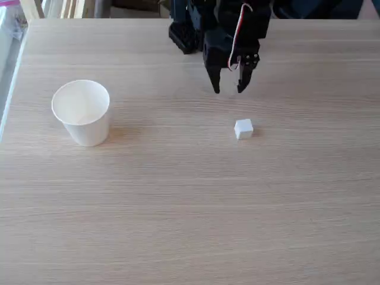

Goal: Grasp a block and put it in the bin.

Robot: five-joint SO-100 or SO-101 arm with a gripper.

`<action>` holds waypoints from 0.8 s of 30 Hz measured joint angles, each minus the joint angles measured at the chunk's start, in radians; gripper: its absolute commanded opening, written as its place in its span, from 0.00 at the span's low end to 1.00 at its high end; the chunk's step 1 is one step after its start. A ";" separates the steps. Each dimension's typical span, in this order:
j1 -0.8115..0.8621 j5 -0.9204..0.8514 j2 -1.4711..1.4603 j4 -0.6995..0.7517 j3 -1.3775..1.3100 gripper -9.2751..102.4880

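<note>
Gripper (230, 89) hangs with jaws apart, just beyond the white cube (243, 129), which sits on the table (190, 208) well right of the paper cup (81, 111). Risk: off-centre descent nudges the small cube aside.

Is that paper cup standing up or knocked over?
Upright. The cup stands on its narrow base on the table, its round mouth facing up. Nothing shows inside it; the cube lies apart on the table.
</note>
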 measured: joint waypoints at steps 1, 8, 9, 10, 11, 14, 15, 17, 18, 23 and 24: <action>0.000 0.000 -0.012 -0.006 -0.008 0.31; -0.023 0.009 -0.077 -0.028 -0.058 0.31; -0.021 0.009 -0.084 -0.031 -0.064 0.31; -0.020 0.009 -0.091 -0.032 -0.071 0.31; -0.023 0.009 -0.100 -0.035 -0.078 0.31; -0.044 0.029 -0.130 -0.054 -0.107 0.31; -0.046 0.037 -0.141 -0.060 -0.121 0.31; -0.043 0.044 -0.166 -0.074 -0.147 0.31; -0.040 0.044 -0.176 -0.083 -0.160 0.31; -0.037 0.054 -0.239 -0.149 -0.181 0.31; -0.037 0.054 -0.250 -0.161 -0.184 0.31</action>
